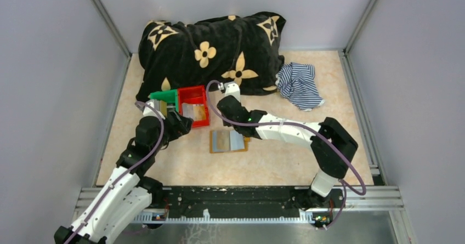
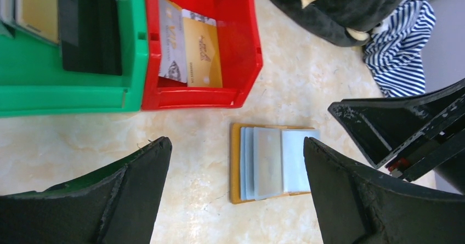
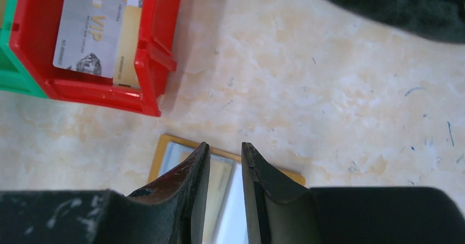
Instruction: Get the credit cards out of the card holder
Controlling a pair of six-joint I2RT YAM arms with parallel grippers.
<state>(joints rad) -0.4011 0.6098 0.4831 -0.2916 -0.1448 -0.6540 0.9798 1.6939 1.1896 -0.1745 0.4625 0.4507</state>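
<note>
Two cards (image 2: 200,52), one whitish and one yellow, are already lying in the red bin (image 2: 249,63), and the green bin (image 2: 66,98) left of it is holding more flat cards. Near these bins the left gripper (image 2: 237,145) is hanging with its fingers wide apart, gripping nothing and touching nothing. Right of the bins the holder (image 2: 236,167) is lying open and flat on the table (image 2: 192,134), with its pale pockets facing up. I am judging that at least one card is sitting in them, but card and pocket are hard to separate by eye. Directly above the holder the right gripper (image 3: 222,183) is pointing down, its fingers only narrowly apart with nothing between them.

The danger is coming from here. Nothing is pinning the holder, so fingers pinching pocket and card together may be lifting the whole holder, or dragging it across the smooth table. A thin card caught only by its edge may also be slipping out on the way to a bin.
</note>
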